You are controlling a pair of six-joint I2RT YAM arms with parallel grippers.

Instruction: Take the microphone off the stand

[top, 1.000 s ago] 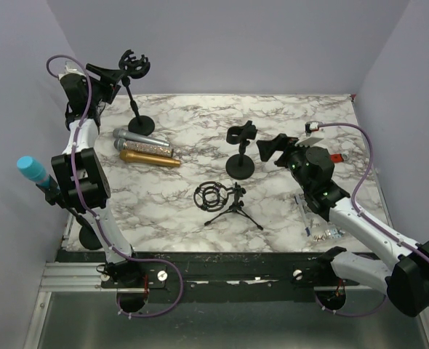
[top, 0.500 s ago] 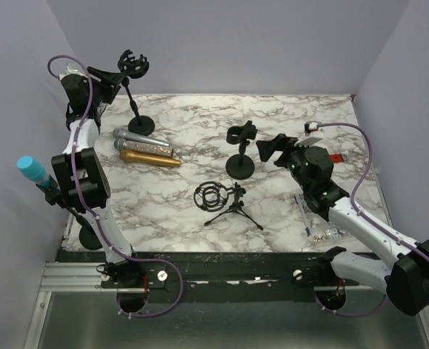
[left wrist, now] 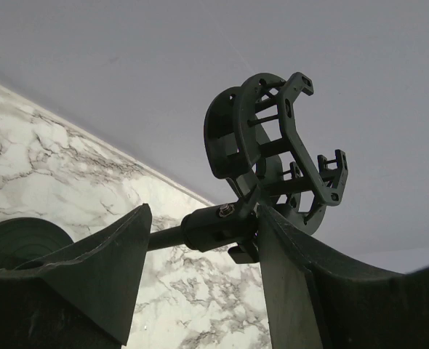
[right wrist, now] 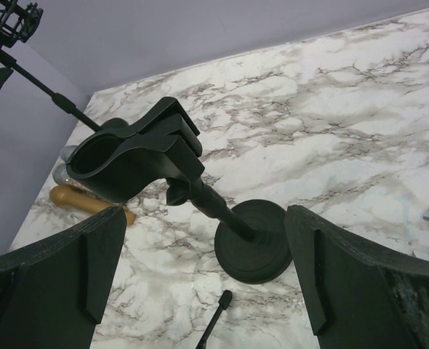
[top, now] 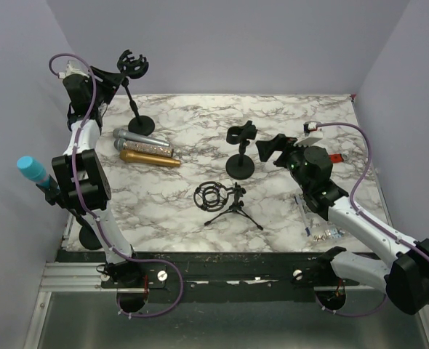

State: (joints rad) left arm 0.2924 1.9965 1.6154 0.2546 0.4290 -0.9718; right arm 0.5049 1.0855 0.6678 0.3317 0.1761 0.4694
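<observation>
Microphones [top: 146, 148] left — stand [top: 241, 166] right

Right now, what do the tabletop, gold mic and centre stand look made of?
Tabletop: white, grey-veined marble look, smooth; could be laminate. Gold mic: gold-coloured coat, metal or plastic underneath unclear. Stand: matte black, clip looks moulded plastic, base possibly metal.

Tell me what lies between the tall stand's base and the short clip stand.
Three loose microphones, two silver and one gold, lying nearer the tall stand; the top view shows them.
</observation>
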